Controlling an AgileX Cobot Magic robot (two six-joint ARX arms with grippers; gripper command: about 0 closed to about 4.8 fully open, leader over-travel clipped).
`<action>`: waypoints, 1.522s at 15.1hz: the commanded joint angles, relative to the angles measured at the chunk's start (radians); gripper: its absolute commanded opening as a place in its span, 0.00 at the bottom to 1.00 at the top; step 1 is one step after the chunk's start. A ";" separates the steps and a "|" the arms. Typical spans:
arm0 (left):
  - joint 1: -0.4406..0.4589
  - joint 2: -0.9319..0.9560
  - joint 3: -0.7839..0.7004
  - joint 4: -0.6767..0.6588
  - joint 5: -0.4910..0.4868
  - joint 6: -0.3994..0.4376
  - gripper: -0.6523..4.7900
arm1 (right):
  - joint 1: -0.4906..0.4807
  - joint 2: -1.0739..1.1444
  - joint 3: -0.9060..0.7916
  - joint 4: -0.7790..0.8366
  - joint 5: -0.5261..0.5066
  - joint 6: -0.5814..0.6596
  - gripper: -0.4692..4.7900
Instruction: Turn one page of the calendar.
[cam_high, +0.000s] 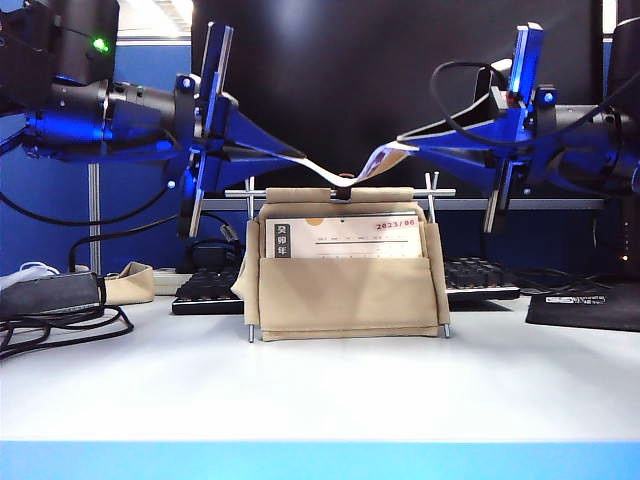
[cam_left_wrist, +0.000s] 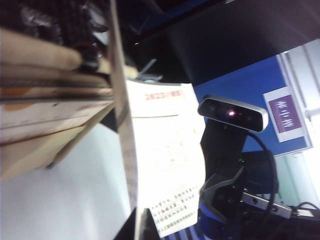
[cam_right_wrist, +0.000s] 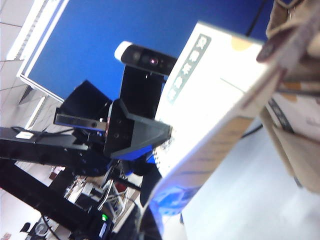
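The small desk calendar (cam_high: 345, 262), white pages in a beige canvas stand on thin silver rods, sits mid-desk, well back from the front edge, in front of the big black monitor (cam_high: 380, 70). Above its top bar the white landscape page (cam_high: 352, 172) hangs like a hammock between the two arms. The left gripper (cam_high: 300, 157) is pinched together on one end of the sheet, over the stand's left shoulder, and the right gripper (cam_high: 392, 148) is clamped on the other end, over the right shoulder. The left wrist view shows the sheet (cam_left_wrist: 162, 160) running edge-on into that gripper's closed tips (cam_left_wrist: 142, 227); in the right wrist view the same sheet (cam_right_wrist: 210, 110) sweeps away from the right gripper (cam_right_wrist: 150, 227), whose tips are too blurred to make out.

From where I stand the worry is tension. The page sags deeply at the binding, but if the arms pull apart or rise unevenly it could tear at its holes or crease. A hard tug might also tip the light stand backward toward the black keyboard (cam_high: 210, 290) behind it. If one grip slips, the sheet may flop back over the 2023/06 sheet (cam_high: 350, 238) facing front.
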 joint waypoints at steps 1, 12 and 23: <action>-0.006 -0.002 0.007 0.056 0.026 -0.020 0.11 | 0.003 -0.005 0.021 0.035 0.025 0.026 0.09; -0.005 -0.002 0.008 0.173 0.040 -0.041 0.29 | 0.004 -0.006 0.110 0.037 0.035 0.114 0.19; -0.004 -0.001 0.146 0.087 0.011 0.040 0.32 | 0.003 -0.005 0.147 0.028 0.124 0.123 0.21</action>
